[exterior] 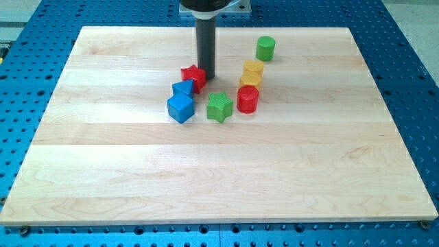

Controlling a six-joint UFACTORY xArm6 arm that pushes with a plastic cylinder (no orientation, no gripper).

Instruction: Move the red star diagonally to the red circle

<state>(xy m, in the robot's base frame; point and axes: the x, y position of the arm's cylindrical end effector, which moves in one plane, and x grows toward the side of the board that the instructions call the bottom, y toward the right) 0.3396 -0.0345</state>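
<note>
Jaws are none on me: only my tip (206, 75), touching the red star (194, 77) on its right, toward the table's (103, 171) top edge. Red circle (247, 99) stands nearer the right edge.

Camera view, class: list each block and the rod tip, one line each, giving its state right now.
red star: flat on board, touching my tip.
my tip: down, at star's right edge.
red circle: upright, apart from the star.
green star: flat, untouched.
blue blocks: two, touching.
yellow blocks: two, touching.
green cylinder: upright, alone.
</note>
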